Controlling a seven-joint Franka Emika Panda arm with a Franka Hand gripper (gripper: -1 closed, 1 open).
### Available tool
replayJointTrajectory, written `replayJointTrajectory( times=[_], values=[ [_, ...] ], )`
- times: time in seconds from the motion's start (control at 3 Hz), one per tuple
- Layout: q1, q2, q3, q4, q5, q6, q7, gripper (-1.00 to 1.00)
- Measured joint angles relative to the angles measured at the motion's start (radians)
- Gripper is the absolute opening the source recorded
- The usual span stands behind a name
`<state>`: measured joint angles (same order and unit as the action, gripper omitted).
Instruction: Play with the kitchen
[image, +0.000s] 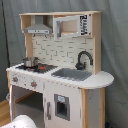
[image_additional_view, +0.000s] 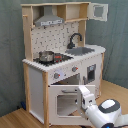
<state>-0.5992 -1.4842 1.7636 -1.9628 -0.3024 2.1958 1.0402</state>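
- Upright, the kitchen (image: 57, 75) (image_additional_view: 62, 60) stands on its long axis, top to bottom, hood above and oven below; white body with light-wood edging.
- Front faces the lower left in the first exterior view and the lower right in the second exterior view.
- Counter: a small pot (image: 30, 62) (image_additional_view: 46, 56) sits on the stovetop (image: 34, 67) (image_additional_view: 54, 58) at the hood end; the grey sink (image: 71, 74) (image_additional_view: 81, 50) takes the other end, with the black faucet (image: 83, 59) (image_additional_view: 74, 39) rising at the counter's back edge, spout curving over the basin.
- Hood (image: 38, 30) (image_additional_view: 49, 21) hangs above the stovetop; the microwave (image: 74, 25) (image_additional_view: 98, 11) sits in the upper shelf over the sink end, its door swung open in the second exterior view.
- Oven door (image_additional_view: 67, 100) under the stovetop hangs open, swung forward, in the second exterior view.
- Arm: white Franka at the second exterior view's lower right corner; gripper (image_additional_view: 85, 97) sits just beside the oven door's free edge. Cannot tell whether the pincer is spread or pressed together.
- Surface: wood-tone floor (image_additional_view: 15, 119) under the unit.
- Room: grey curtain backdrop (image: 114, 50) (image_additional_view: 10, 55) behind the kitchen in both exterior views.
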Motion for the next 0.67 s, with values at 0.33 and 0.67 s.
replayJointTrajectory(
  times=[0.33, 0.67],
  values=[
    [-0.005, 0.000, -0.032, 0.069, -0.030, -0.023, -0.079, 1.00],
    [-0.018, 0.000, -0.075, 0.120, -0.050, -0.021, -0.183, 1.00]
  ],
)
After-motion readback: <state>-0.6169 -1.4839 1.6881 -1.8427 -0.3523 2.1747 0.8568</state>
